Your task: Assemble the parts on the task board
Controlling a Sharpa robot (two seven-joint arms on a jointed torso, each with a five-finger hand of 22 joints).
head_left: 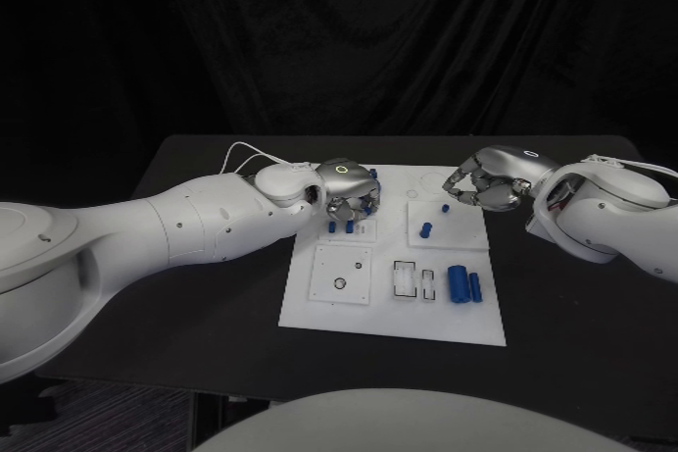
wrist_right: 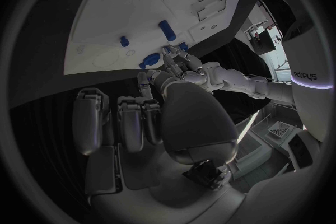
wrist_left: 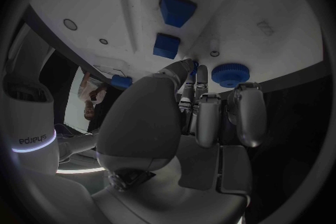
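The flat white rectangular task board point(head_left: 318, 310) lies mid-table; two small blue cylindrical parts point(head_left: 458, 282) lie, seemingly loose, near its right front corner.

Bare black table point(head_left: 184, 315) all around the task board point(head_left: 325, 315). Far left corner of the board crowded by the left hand point(head_left: 346, 192) and blue pegs point(head_left: 339, 228); far right corner by the right hand point(head_left: 488, 182). Open lane between them mid-board. Near right, two blue cylinders point(head_left: 465, 283) beside the slots point(head_left: 415, 279).
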